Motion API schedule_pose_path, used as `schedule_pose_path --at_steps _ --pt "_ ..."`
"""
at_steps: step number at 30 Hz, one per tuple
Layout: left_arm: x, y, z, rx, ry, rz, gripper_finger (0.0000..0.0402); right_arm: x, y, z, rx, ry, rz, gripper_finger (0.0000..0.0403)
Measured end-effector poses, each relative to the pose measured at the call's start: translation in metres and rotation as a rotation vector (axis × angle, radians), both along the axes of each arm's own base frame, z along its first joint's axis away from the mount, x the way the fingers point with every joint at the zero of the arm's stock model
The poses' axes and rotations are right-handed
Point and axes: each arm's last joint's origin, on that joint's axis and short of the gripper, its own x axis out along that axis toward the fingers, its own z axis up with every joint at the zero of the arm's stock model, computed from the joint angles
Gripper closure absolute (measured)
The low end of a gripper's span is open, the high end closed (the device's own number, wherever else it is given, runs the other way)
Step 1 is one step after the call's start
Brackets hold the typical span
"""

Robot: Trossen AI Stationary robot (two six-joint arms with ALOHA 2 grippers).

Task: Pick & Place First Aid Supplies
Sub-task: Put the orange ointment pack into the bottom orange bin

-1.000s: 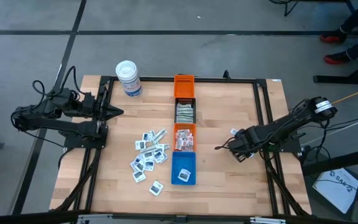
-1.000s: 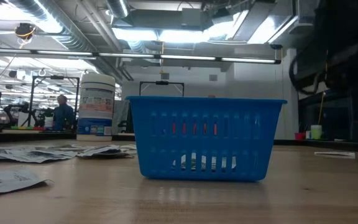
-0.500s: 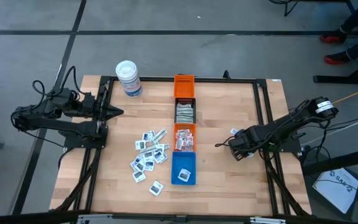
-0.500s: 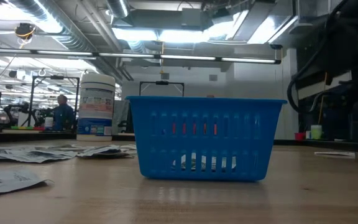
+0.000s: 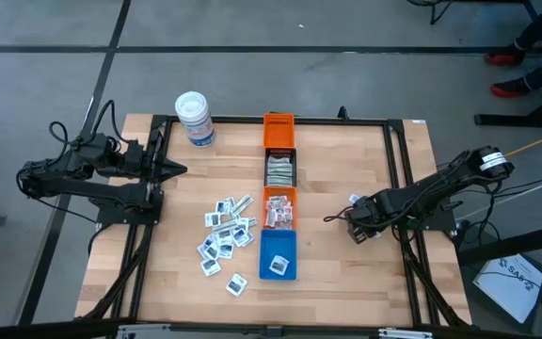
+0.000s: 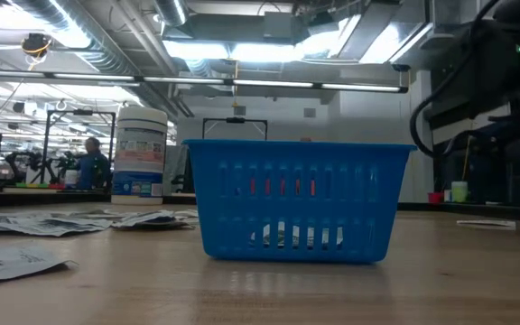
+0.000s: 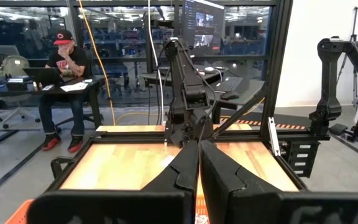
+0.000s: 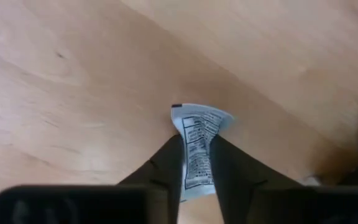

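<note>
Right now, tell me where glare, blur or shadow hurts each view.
Low view: ceiling lights glare white above the blue bin. Right wrist view: the right pincer is soft-focus, pinching a sharply printed packet. Left wrist view: the left pincer is a dark silhouette. High view: evenly lit.

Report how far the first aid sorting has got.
Done: packets already lie in the black bin, the lower orange bin and the blue bin.
In hand: the right pincer pinches a white packet just above the table, right of the bins.
Left: a cluster of packets left of the bins. The left pincer waits shut.
</note>
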Motion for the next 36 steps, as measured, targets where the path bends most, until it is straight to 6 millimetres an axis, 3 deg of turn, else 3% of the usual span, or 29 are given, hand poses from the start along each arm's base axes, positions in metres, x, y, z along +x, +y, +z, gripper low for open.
schedule_pose_path --at_steps 8,17,36 --pt "0.000 0.000 0.000 0.000 0.000 0.000 0.0391 0.009 0.002 0.006 0.000 -0.050 0.003 0.0390" --pt "0.000 0.000 0.000 0.000 0.000 -0.001 0.0391 0.031 0.006 0.027 -0.019 -0.186 0.017 0.0389" --pt "0.000 0.000 0.000 0.000 0.000 0.000 0.0393 0.086 0.000 0.123 -0.127 -0.554 0.140 0.0396"
